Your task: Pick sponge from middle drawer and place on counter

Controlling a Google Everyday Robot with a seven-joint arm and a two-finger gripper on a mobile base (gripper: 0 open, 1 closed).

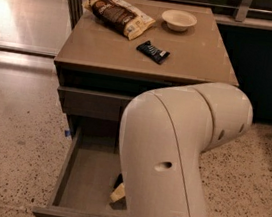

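The tool (118, 181) hangs over the sponge (118, 193) inside the middle drawer (83, 176).

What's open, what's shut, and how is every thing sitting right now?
Middle drawer: pulled open.
Drawer above it: shut.
Sponge: inside the open drawer, partly hidden by the arm.
Bowl: upright on the counter.
Snack bag: lying flat on the counter.
Small dark wrapper: lying flat on the counter.
Pincer: hidden behind the arm, which reaches down into the open drawer.
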